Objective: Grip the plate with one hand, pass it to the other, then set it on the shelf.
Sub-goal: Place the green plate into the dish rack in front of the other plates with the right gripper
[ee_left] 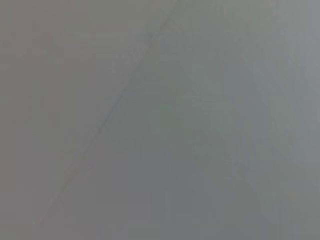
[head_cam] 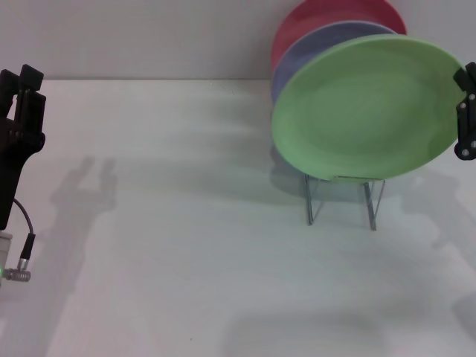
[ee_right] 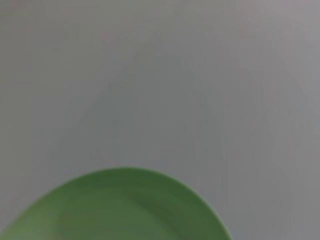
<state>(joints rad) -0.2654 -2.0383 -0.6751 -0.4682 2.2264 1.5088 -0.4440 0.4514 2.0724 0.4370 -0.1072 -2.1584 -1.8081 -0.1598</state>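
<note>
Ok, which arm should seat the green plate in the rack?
The right. Its pincer is at the green plate's edge, with the plate over the rack. The left pincer is far across the table.

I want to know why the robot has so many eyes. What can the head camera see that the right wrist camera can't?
Only the head view shows the wire rack, the lavender plate and red plate behind, the right gripper at the green plate's edge, and the left gripper far off at the side. The right wrist view shows nothing extra. Both show the light green plate and the pale wall.
</note>
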